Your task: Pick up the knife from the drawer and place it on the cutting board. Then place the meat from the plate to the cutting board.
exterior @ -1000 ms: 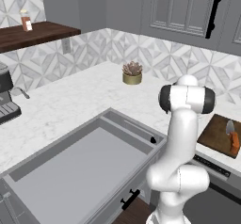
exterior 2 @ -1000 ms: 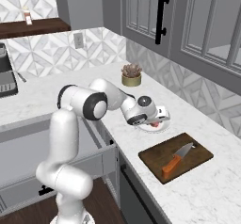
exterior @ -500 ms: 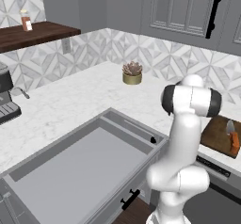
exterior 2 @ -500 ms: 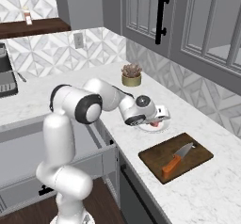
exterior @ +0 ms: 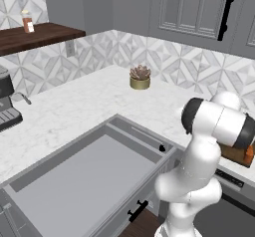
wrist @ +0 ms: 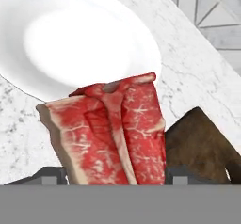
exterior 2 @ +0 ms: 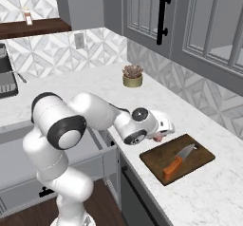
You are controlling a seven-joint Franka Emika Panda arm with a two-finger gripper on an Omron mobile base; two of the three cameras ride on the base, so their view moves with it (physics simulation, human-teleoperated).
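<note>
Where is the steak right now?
The meat is held between the jaws in the hand view, lifted off the white plate behind it, with a corner of the cutting board just to its right.

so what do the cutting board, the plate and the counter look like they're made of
Cutting board: dark brown, matte, faint grain, so it looks like wood.
Plate: plain glossy white with a soft sheen, likely ceramic, though plastic can't be ruled out.
Counter: white with grey veining, which reads as polished marble or a marble-look stone.
</note>
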